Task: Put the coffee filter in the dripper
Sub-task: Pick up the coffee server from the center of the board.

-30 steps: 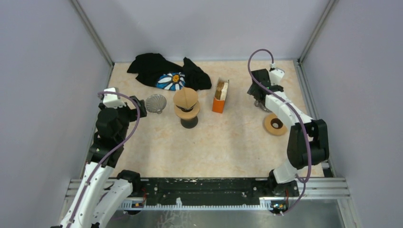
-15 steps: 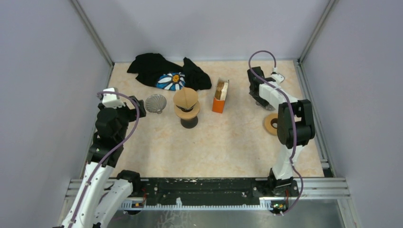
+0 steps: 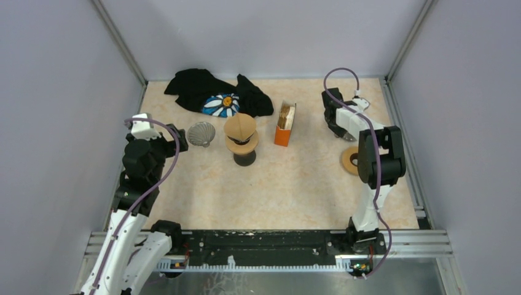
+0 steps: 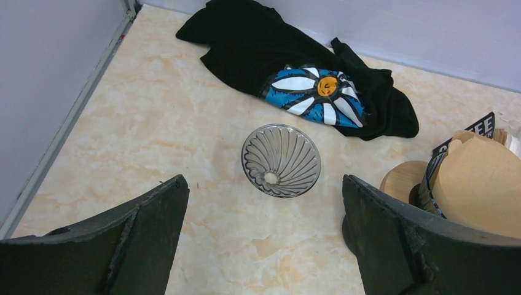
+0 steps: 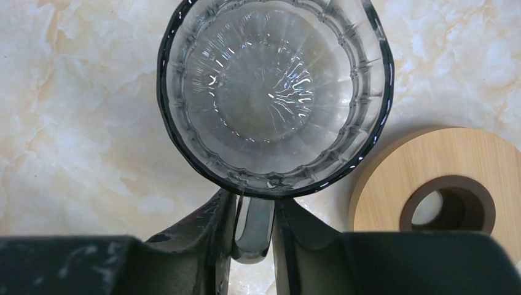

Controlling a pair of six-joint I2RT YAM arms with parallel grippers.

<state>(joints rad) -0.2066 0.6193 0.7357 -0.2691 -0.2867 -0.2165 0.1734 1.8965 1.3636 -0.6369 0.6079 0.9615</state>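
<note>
A brown paper coffee filter (image 3: pixel 240 126) sits on top of a wood-and-black stand (image 3: pixel 244 153) in mid-table; it also shows at the right edge of the left wrist view (image 4: pixel 482 181). A ribbed clear glass dripper cone (image 4: pixel 281 160) rests on the table just left of the stand (image 3: pixel 201 133). My left gripper (image 4: pixel 263 184) hangs wide open short of the cone, touching nothing. At the far right, my right gripper (image 5: pixel 254 206) is shut on the handle of a ribbed glass cup (image 5: pixel 274 92) that stands on the table.
A wooden ring (image 5: pixel 439 184) lies right beside the glass cup. An orange box of filters (image 3: pixel 284 126) stands right of the stand. A black cloth with a daisy print (image 3: pixel 218 95) lies at the back left. Walls close the table on three sides.
The right arm folded in, its elbow swinging left above the wooden ring, and its jaws closed on the glass cup's handle. The left arm stayed still.
</note>
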